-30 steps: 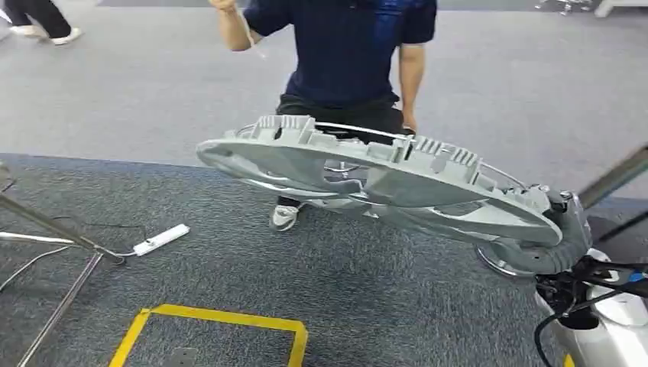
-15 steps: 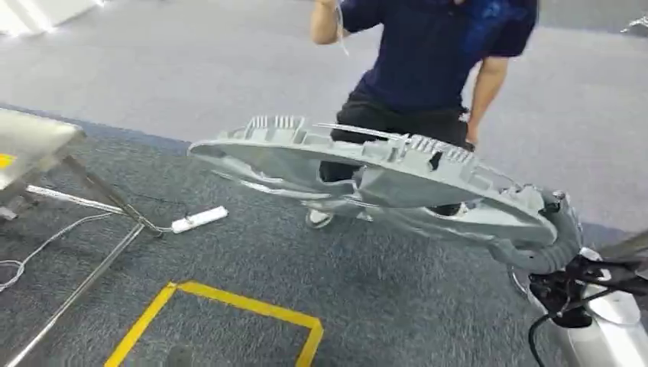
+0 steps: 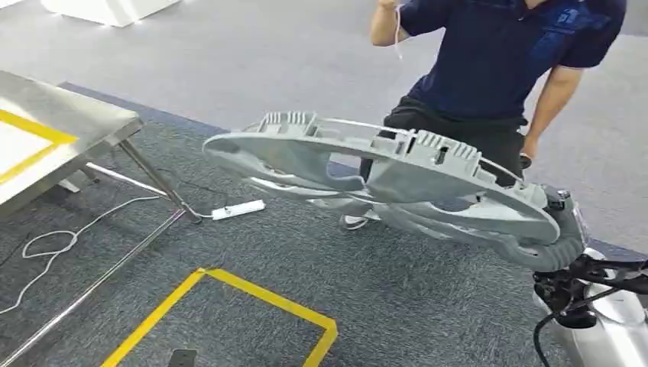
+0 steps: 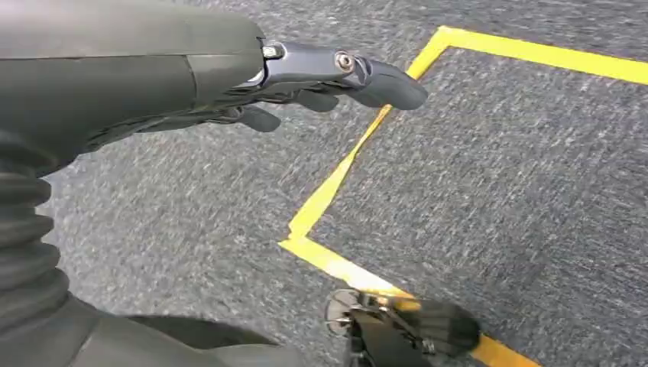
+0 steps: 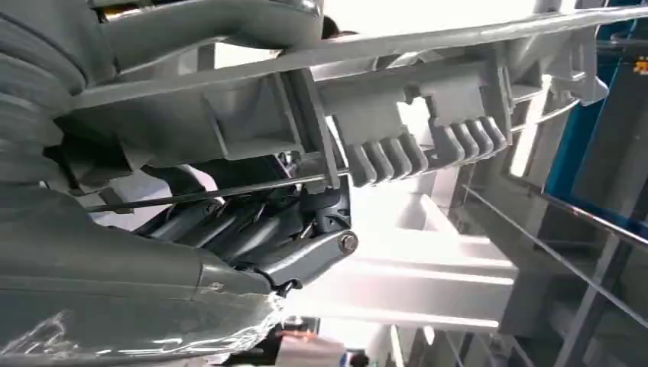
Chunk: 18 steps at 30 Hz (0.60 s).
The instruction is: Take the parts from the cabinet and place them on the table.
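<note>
We held the grey plastic part [image 3: 397, 180] aloft in our right hand [image 3: 562, 241] above the carpet, steel desk [image 3: 61, 126] well apart, left hand [image 4: 306, 76] empty, fingers loosely spread, a person [image 3: 497, 69] beyond

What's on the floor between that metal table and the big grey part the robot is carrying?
In the head view, between the metal table and the grey part lies dark carpet with a white power strip and its trailing white cord.
</note>
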{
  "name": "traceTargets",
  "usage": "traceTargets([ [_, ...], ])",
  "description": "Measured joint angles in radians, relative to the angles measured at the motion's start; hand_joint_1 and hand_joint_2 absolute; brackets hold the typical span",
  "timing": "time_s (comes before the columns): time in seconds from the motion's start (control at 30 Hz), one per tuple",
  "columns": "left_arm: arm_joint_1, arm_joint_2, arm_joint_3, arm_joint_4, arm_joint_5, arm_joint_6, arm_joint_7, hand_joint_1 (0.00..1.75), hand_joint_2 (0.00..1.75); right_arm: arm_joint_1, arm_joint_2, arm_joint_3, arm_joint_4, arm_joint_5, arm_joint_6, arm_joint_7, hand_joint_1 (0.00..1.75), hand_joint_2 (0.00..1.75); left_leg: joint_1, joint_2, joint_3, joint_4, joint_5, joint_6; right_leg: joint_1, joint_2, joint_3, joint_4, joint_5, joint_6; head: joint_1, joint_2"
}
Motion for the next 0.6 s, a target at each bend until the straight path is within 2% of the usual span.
traceTargets([
  [0.03, -0.002, 0.0, -0.001, 0.0, -0.001, 0.0, 0.0, 0.0, 1.75, 0.001, 0.0, -0.001, 0.0, 0.0, 0.0, 0.0, 1.75, 1.75, 0.001, 0.013, -0.042, 0.091, -0.04, -0.002, 0.003, -0.015, 0.0, 0.0, -0.001, -0.002, 0.0, 0.0],
  [0.07, -0.003, -0.002, -0.002, 0.0, -0.001, 0.0, -0.001, 0.0, 1.75, 0.001, 0.0, -0.001, 0.0, 0.0, 0.0, 0.001, 1.75, 1.75, 0.001, 0.016, -0.08, 0.17, -0.07, -0.002, 0.004, -0.029, 0.0, 0.0, -0.003, -0.004, 0.0, 0.0],
  [0.1, -0.003, -0.003, -0.002, 0.0, 0.0, 0.0, -0.002, 0.0, 1.75, 0.001, 0.0, -0.002, 0.001, 0.001, 0.001, 0.002, 1.75, 1.75, 0.001, 0.016, -0.1, 0.209, -0.076, -0.001, 0.006, -0.042, 0.0, 0.0, -0.003, -0.005, -0.001, 0.0],
  [0.13, -0.002, -0.003, -0.002, 0.0, 0.001, 0.0, -0.003, 0.0, 1.75, 0.002, 0.0, -0.002, 0.001, 0.001, 0.001, 0.002, 1.75, 1.75, 0.001, 0.016, -0.097, 0.204, -0.062, 0.0, 0.007, -0.053, 0.001, 0.0, -0.004, -0.005, -0.001, 0.0],
  [0.17, -0.001, -0.003, -0.002, 0.0, 0.003, 0.0, -0.003, 0.0, 1.75, 0.002, 0.0, -0.002, 0.001, 0.001, 0.001, 0.002, 1.75, 1.75, 0.001, 0.018, -0.076, 0.156, -0.025, 0.003, 0.008, -0.064, 0.001, 0.0, -0.005, -0.005, -0.001, 0.0],
  [0.2, 0.0, -0.003, -0.002, 0.0, 0.008, 0.0, -0.004, 0.0, 1.75, 0.001, 0.0, -0.002, 0.001, 0.001, 0.001, 0.003, 1.75, 1.75, -0.001, 0.027, -0.028, 0.063, 0.027, 0.008, 0.009, -0.076, 0.005, 0.0, -0.007, -0.005, 0.0, 0.0],
  [0.23, 0.0, -0.003, -0.002, 0.0, 0.009, 0.0, -0.004, 0.0, 1.75, 0.0, 0.0, -0.002, 0.001, 0.002, 0.0, 0.003, 1.75, 1.75, -0.004, 0.048, 0.022, -0.029, 0.067, 0.015, 0.01, -0.086, 0.009, 0.0, -0.01, -0.003, -0.001, 0.0],
  [0.27, -0.002, -0.004, -0.002, 0.0, 0.009, 0.0, -0.005, 0.0, 1.75, -0.001, 0.0, -0.003, 0.001, 0.002, 0.0, 0.003, 1.75, 1.75, -0.014, 0.099, 0.059, -0.098, 0.07, 0.02, 0.016, -0.096, 0.012, 0.001, -0.014, 0.003, 0.0, 0.0],
  [0.3, -0.005, -0.004, -0.002, 0.0, 0.009, 0.0, -0.006, 0.0, 1.75, -0.001, 0.0, -0.007, 0.001, 0.002, 0.0, 0.003, 1.75, 1.75, -0.018, 0.093, 0.064, -0.117, 0.062, 0.024, 0.021, -0.103, 0.01, 0.004, -0.019, 0.008, -0.001, 0.0],
  [0.33, -0.007, -0.004, -0.002, 0.0, 0.009, 0.0, -0.006, 0.0, 1.75, -0.002, 0.0, -0.008, 0.001, 0.002, -0.001, 0.003, 1.75, 1.75, -0.017, 0.087, 0.06, -0.114, 0.064, 0.028, 0.021, -0.114, 0.012, 0.0, -0.018, 0.011, 0.002, 0.0],
  [0.4, -0.004, -0.003, -0.002, 0.0, 0.011, 0.0, -0.007, 0.0, 1.75, -0.003, 0.0, -0.008, 0.001, 0.002, -0.001, 0.004, 1.75, 1.75, -0.019, 0.058, 0.058, -0.117, 0.063, 0.036, 0.021, -0.14, 0.021, -0.005, -0.022, 0.02, 0.0, 0.0],
  [0.43, -0.002, -0.003, -0.002, 0.0, 0.011, 0.0, -0.007, 0.0, 1.75, -0.004, 0.0, -0.009, 0.0, 0.002, -0.001, 0.004, 1.75, 1.75, -0.007, 0.046, 0.068, -0.125, 0.069, 0.043, 0.016, -0.133, 0.013, 0.001, -0.029, 0.027, -0.001, 0.0],
  [0.47, 0.0, -0.003, -0.002, 0.0, 0.013, 0.0, -0.006, 0.0, 1.75, -0.007, 0.0, -0.01, 0.0, 0.003, -0.001, 0.007, 1.75, 1.75, -0.005, 0.037, 0.069, -0.125, 0.066, 0.046, 0.015, -0.084, 0.008, 0.028, -0.047, 0.032, 0.004, 0.0],
  [0.5, -0.003, -0.002, -0.002, 0.0, 0.013, 0.0, -0.007, 0.0, 1.75, -0.007, 0.0, -0.011, 0.0, 0.004, 0.0, 0.007, 1.75, 1.75, -0.004, 0.029, 0.069, -0.125, 0.068, 0.051, 0.013, -0.048, -0.02, 0.09, -0.077, 0.034, 0.007, 0.0],
  [0.53, -0.005, -0.003, -0.002, 0.0, 0.014, 0.0, -0.007, 0.0, 1.75, -0.006, -0.002, -0.013, 0.001, 0.004, 0.0, 0.007, 1.75, 1.75, -0.003, 0.017, 0.069, -0.125, 0.067, 0.054, 0.013, -0.027, -0.064, 0.175, -0.114, 0.036, 0.011, 0.0],
  [0.57, -0.006, -0.003, -0.002, 0.0, 0.014, 0.0, -0.007, 0.0, 1.75, -0.004, -0.002, -0.013, 0.002, 0.005, 0.0, 0.008, 1.75, 1.75, -0.003, 0.005, 0.068, -0.125, 0.067, 0.055, 0.013, -0.019, -0.108, 0.253, -0.145, 0.038, 0.013, 0.0],
  [0.6, -0.006, -0.003, -0.002, 0.0, 0.014, 0.0, -0.007, 0.0, 1.75, -0.002, -0.002, -0.013, 0.004, 0.005, 0.0, 0.008, 1.75, 1.75, -0.003, -0.009, 0.069, -0.125, 0.067, 0.056, 0.013, -0.018, -0.142, 0.308, -0.158, 0.04, 0.011, 0.0],
])
